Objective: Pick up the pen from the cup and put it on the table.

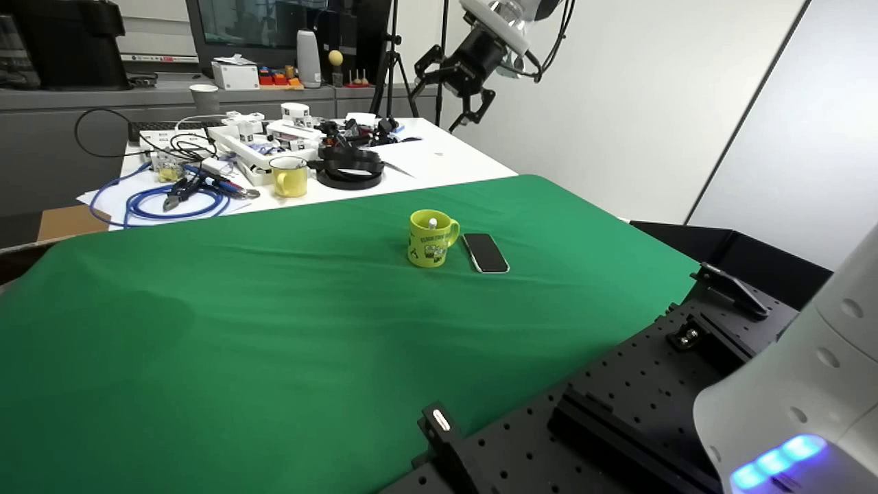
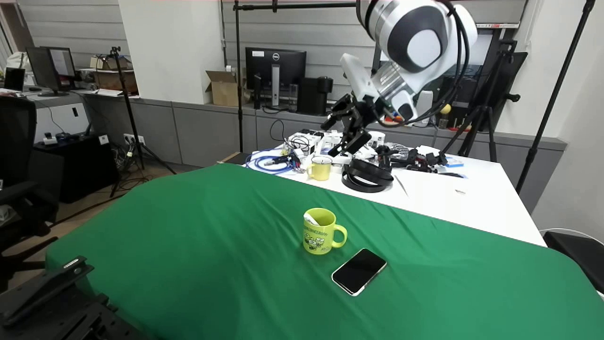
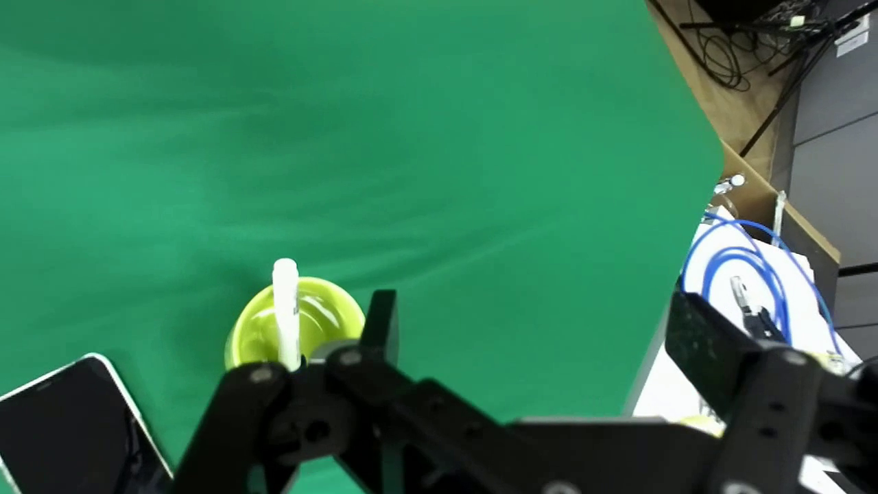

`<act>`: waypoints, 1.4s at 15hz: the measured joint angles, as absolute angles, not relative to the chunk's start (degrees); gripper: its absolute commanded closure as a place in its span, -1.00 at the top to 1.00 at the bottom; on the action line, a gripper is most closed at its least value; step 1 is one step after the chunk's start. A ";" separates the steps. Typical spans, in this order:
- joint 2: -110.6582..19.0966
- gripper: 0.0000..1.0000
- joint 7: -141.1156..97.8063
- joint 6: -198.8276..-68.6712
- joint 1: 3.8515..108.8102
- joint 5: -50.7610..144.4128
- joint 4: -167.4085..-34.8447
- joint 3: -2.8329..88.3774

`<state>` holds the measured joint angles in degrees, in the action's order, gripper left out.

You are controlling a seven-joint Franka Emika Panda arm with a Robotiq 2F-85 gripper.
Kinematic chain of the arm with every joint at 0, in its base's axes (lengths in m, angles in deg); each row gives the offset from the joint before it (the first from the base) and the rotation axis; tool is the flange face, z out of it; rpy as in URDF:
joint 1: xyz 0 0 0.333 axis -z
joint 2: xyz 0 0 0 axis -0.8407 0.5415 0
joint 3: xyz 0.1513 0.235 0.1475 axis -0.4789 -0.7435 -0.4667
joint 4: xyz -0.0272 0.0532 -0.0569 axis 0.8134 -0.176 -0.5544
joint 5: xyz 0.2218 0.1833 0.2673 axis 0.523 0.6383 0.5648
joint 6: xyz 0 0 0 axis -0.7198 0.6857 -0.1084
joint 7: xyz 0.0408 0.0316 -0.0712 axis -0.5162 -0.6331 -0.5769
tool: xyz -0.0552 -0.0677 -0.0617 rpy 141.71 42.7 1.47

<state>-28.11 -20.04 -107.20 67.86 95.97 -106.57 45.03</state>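
Jaws: wide apart, empty.
Pen (image 3: 287,315): could slip if I pinch off-centre.
Cup (image 2: 318,238): may topple if I bump it.

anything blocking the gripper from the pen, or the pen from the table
Nothing visible blocks the open gripper from the pen. It leans inside the cup, so the cup's wall stands between it and the table; it likely needs lifting out.

A blk. phone (image 2: 359,272) w/ pale edging is seen lying flat, face up. On the white table (image 2: 472,203), a yellow mug (image 2: 320,170), a coiled blue cable (image 1: 134,206) & blk. hoops (image 1: 348,161) are strewn; a monitor (image 2: 259,68) & a cardbd. box (image 2: 224,89) are set on the grey ledge (image 2: 188,107) behind.
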 measured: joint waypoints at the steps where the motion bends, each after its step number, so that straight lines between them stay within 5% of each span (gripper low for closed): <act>1: -26.85 1.00 -19.73 -107.49 67.85 96.71 -106.85 44.82; 21: -23.16 1.00 -25.53 -111.58 70.31 102.88 -119.30 46.08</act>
<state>-23.16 -25.53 -111.58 70.31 102.88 -119.30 46.08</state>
